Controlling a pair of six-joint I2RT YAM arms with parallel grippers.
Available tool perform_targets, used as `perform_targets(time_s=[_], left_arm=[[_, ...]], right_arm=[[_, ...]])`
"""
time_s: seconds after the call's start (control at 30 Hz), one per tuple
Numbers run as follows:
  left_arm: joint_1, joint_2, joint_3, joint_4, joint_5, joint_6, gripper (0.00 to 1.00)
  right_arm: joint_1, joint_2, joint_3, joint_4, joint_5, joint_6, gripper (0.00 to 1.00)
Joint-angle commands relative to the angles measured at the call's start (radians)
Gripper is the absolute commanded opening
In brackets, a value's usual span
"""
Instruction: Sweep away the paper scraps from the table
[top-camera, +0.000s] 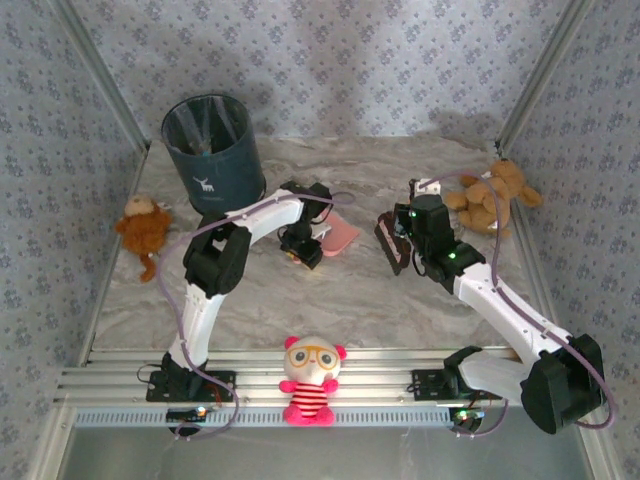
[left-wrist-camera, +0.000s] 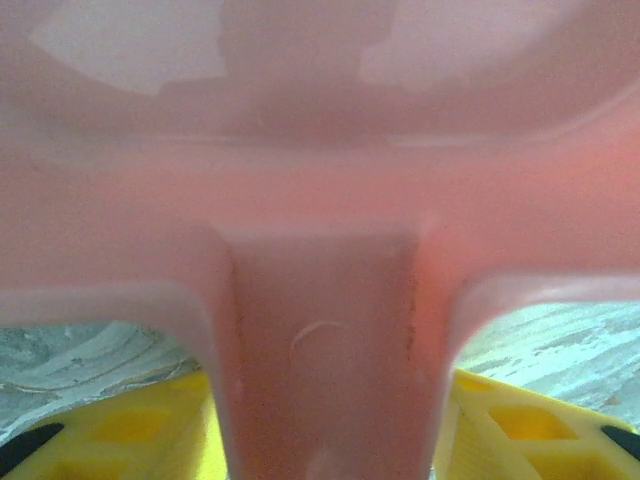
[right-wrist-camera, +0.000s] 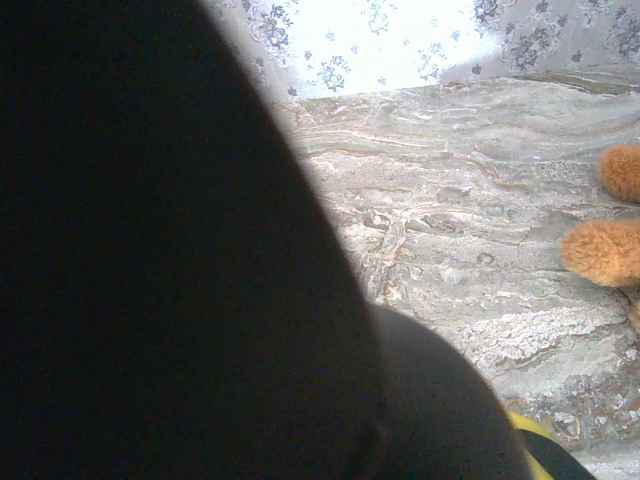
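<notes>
A pink dustpan (top-camera: 342, 236) lies on the marbled table (top-camera: 330, 305) near its middle. My left gripper (top-camera: 300, 245) is at the pan's handle end. In the left wrist view the pan's handle (left-wrist-camera: 325, 340) runs between my yellow fingers (left-wrist-camera: 130, 430), which stand close on either side; contact is not clear. My right gripper (top-camera: 408, 250) is shut on a dark brush (top-camera: 390, 240), just right of the pan. That brush (right-wrist-camera: 150, 250) blocks most of the right wrist view. The paper scraps are out of view.
A dark blue bin (top-camera: 210, 150) stands at the back left. A brown plush monkey (top-camera: 143, 228) lies at the left edge and a tan teddy (top-camera: 490, 197) at the back right. A pink striped doll (top-camera: 310, 380) sits on the front rail (top-camera: 400, 385).
</notes>
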Motion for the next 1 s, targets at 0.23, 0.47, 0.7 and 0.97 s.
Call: perform_targets(time_s=[0.23,0.47,0.7,0.97], left_arm=[[0.0,-0.211,-0.053,-0.016,-0.014,0.026,0.55],[0.003,-0.371,-0.087,-0.028,-0.002,0.022,0.56],[0.039,-0.595,-0.195,0.028,0.006,-0.011,0.55],[0.135,-0.833,-0.369,0.114,0.018,-0.049,0.55]], right_arm=[[-0.003,-0.003,0.004,0.059,-0.002,-0.04,0.0],[0.01,0.05,0.032,0.129,-0.005,-0.131,0.0],[0.066,0.132,0.055,0.282,0.025,-0.315,0.0],[0.129,0.232,0.081,0.431,0.037,-0.484,0.0]])
